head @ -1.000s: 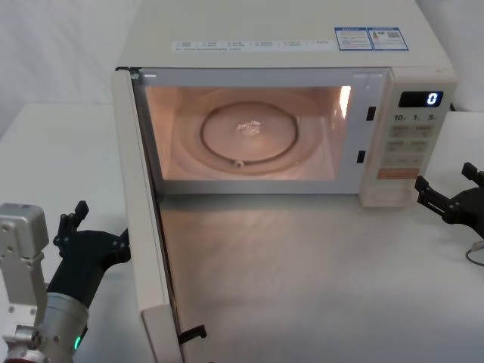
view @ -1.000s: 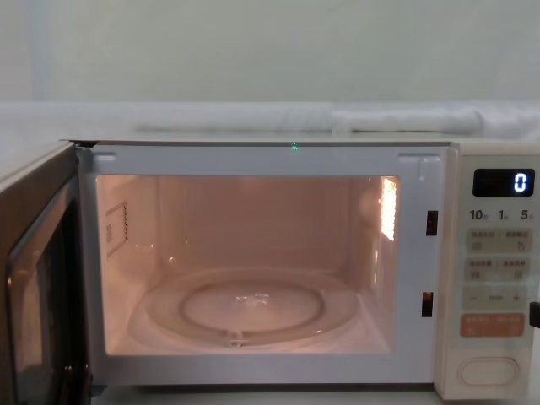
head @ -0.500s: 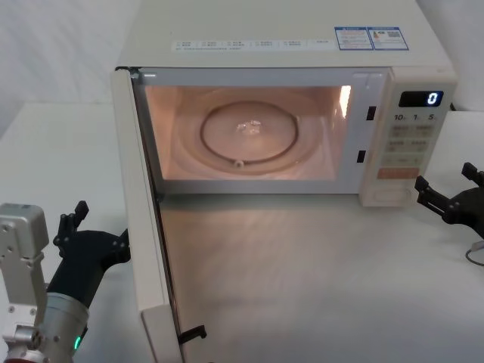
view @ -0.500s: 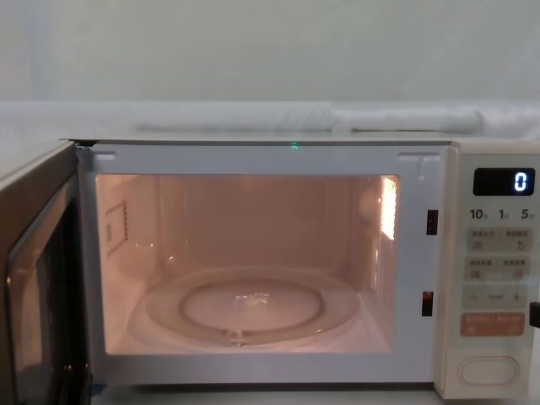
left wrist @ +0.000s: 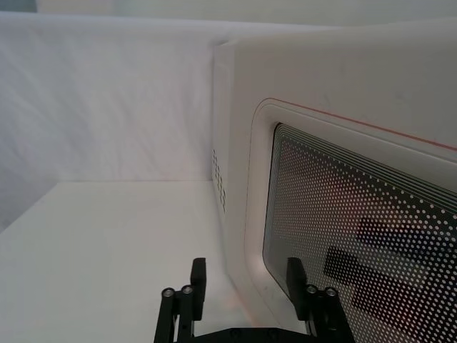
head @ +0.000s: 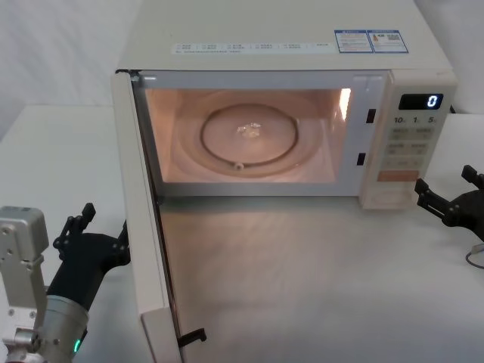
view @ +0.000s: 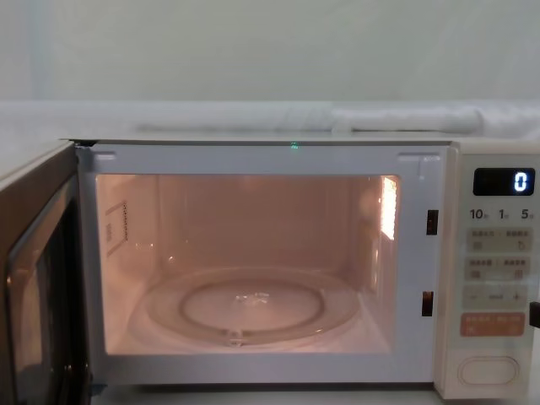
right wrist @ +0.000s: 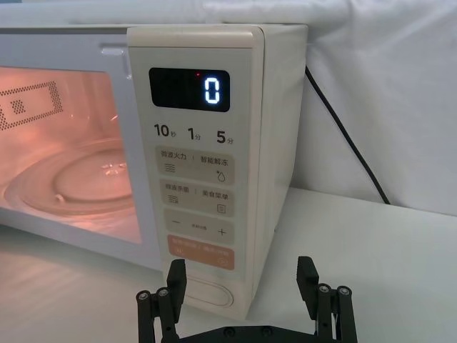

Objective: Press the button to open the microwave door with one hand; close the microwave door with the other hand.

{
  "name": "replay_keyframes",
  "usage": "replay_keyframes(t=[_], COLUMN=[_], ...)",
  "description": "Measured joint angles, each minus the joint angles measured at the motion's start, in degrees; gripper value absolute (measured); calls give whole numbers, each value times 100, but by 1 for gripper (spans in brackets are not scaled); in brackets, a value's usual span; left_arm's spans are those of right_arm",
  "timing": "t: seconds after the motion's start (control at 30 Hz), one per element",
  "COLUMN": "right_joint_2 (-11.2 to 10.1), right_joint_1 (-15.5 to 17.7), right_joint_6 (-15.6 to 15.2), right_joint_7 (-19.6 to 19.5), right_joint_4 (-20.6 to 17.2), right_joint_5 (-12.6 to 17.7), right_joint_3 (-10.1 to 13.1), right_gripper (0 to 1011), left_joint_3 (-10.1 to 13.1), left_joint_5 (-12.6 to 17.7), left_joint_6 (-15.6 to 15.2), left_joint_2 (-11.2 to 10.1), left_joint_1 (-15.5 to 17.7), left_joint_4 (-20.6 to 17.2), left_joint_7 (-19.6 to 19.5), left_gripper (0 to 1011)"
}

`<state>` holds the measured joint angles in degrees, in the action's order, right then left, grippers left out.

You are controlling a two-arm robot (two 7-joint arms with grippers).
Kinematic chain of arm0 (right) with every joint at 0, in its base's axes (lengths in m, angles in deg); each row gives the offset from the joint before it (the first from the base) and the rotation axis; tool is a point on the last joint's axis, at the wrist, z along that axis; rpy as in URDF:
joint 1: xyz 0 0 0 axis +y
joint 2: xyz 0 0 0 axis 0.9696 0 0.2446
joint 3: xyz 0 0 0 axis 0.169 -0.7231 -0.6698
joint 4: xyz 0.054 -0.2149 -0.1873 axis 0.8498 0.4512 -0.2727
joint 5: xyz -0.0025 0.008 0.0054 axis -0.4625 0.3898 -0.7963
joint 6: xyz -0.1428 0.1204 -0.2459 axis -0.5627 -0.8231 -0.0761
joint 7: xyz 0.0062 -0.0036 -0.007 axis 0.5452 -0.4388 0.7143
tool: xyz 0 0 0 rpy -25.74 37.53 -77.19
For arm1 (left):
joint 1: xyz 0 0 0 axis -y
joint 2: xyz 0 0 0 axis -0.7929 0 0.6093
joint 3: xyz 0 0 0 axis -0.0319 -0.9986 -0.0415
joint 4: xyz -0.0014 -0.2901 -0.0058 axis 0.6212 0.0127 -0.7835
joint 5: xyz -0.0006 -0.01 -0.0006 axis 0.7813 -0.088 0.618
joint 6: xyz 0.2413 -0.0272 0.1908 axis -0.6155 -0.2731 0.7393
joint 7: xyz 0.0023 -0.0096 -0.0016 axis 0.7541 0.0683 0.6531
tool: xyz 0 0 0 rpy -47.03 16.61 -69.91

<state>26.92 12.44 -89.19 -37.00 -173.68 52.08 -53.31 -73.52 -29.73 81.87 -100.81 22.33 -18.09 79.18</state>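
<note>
The cream microwave (head: 280, 30) stands with its cavity lit. The microwave door (head: 144, 227) is swung wide open toward me on the left. My left gripper (head: 106, 221) sits open just outside the door's outer face; in the left wrist view it (left wrist: 246, 275) faces the door's meshed window (left wrist: 357, 236) close up. My right gripper (head: 445, 183) hovers open by the panel's lower right corner. In the right wrist view it (right wrist: 241, 275) sits a short way in front of the pill-shaped button (right wrist: 207, 294), not touching it. The button (view: 489, 371) lies under the orange key (view: 492, 324).
The display (head: 421, 99) reads 0. A glass turntable (head: 249, 136) lies in the cavity. A black power cord (right wrist: 343, 136) runs down behind the microwave's right side. White tabletop (head: 318, 287) stretches in front of the cavity, and a thin cable loop (head: 476, 255) lies at the right edge.
The left gripper has begun to close beside the open door. The right gripper has stayed in place by the panel. The door stays wide open.
</note>
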Motion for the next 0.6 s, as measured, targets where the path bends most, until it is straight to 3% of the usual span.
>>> replay_keyframes(t=[0.6], right_joint_2=[0], right_joint_1=[0], right_joint_6=[0], right_joint_7=[0], right_joint_4=[0], right_joint_5=[0], right_joint_3=[0], right_gripper=[1002], left_joint_3=[0], left_joint_5=[0], left_joint_6=[0], left_joint_2=[1], left_joint_1=[0], left_joint_4=[0], left_joint_7=[0], left_gripper=[160])
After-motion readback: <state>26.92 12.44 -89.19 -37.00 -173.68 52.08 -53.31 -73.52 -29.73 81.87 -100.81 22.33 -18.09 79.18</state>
